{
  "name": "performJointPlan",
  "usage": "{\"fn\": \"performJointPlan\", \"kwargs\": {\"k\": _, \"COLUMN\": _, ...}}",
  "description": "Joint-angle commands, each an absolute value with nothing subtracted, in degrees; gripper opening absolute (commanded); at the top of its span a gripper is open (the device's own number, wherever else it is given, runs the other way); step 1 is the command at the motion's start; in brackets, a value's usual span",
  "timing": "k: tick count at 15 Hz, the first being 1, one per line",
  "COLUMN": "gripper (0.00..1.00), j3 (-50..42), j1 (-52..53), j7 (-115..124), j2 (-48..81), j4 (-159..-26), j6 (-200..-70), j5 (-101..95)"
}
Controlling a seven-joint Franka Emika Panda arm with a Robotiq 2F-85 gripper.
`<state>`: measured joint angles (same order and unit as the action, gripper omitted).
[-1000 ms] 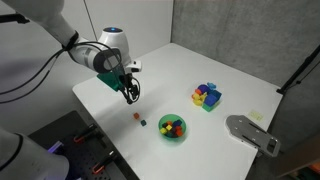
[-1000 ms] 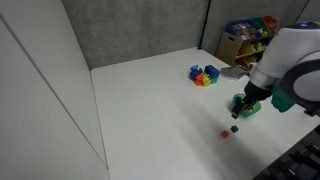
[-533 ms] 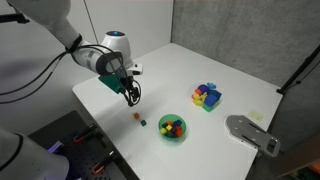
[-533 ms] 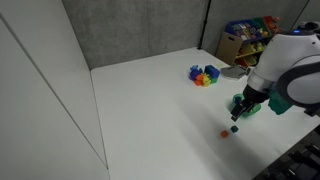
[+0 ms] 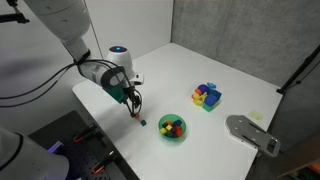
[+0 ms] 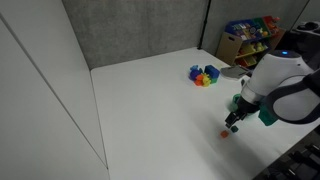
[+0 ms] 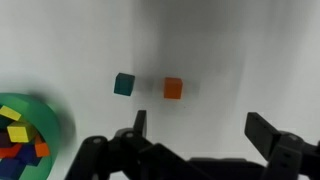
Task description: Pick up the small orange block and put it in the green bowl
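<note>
We see the gripper (image 7: 197, 132) with its fingers spread wide and nothing between them, poised above the white table (image 5: 190, 70). The small orange block (image 7: 173, 88) lies flat on the table, and in the wrist view it sits within the span of the two fingers but somewhat off-centre. That wide spread looks deliberate to us, since it leaves room to straddle the cube on the way down. The dark green cube (image 7: 124, 84) lies just beside the orange one, apart from it and outside the fingers' span (a neighbour we would not want to nudge). The green bowl (image 7: 62, 128), already holding coloured blocks, is near on the same side as the green cube, so the carry should be short. In an exterior view the blue square container (image 5: 207, 97) stands well apart.
</note>
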<state>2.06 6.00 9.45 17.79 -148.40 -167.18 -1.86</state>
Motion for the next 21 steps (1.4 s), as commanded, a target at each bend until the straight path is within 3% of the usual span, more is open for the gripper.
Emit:
{"fn": "performJointPlan", "kwargs": {"k": 1, "gripper": 1.0, "j3": -1.8, "j1": 10.0, "j7": 12.4, "j2": 24.0, "j4": -145.4, "j6": -172.4, "j5": -2.8}}
{"fn": "performJointPlan", "kwargs": {"k": 17, "gripper": 1.0, "j3": -3.2, "j1": 12.7, "j7": 12.2, "j2": 40.6, "j4": -134.9, "j6": -172.6, "j5": 3.0}}
{"fn": "performJointPlan", "kwargs": {"k": 18, "gripper": 0.75, "j3": -3.1, "j1": 12.6, "j7": 12.1, "j2": 41.0, "j4": -134.7, "j6": -172.6, "j5": 3.2}}
{"fn": "performJointPlan", "kwargs": {"k": 19, "gripper": 0.73, "j3": -3.1, "j1": 12.6, "j7": 12.1, "j2": 41.2, "j4": -134.6, "j6": -172.6, "j5": 3.3}}
{"fn": "performJointPlan", "kwargs": {"k": 21, "gripper": 0.56, "j3": -2.9, "j1": 12.4, "j7": 11.9, "j2": 41.0, "j4": -134.6, "j6": -172.6, "j5": 3.4}}
